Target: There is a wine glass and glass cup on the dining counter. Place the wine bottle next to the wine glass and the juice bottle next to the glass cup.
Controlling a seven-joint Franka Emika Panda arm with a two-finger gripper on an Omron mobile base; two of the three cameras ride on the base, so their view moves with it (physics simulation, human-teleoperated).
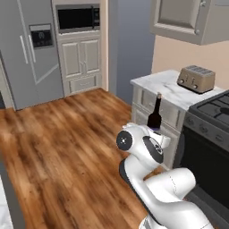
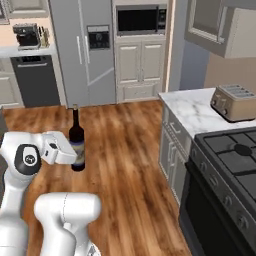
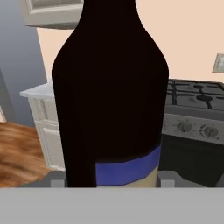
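Wine bottle [image 2: 76, 140], tall, dark and slim-necked with a blue label band, upright and clamped in the hand [image 2: 67, 152], low left of centre in the right base view, above the wooden floor [image 2: 125, 150]. Carried so far, not yet placed. Left to do, by judgement: set by the wine glass, then fetch the juice bottle.

In my hand view the wine bottle [image 3: 109, 92] runs off the top edge, so I lose its neck and top, and its dark body hides the left part of the stove [image 3: 192, 127] behind it. In the left base view my own arm covers the bottle's lower body.
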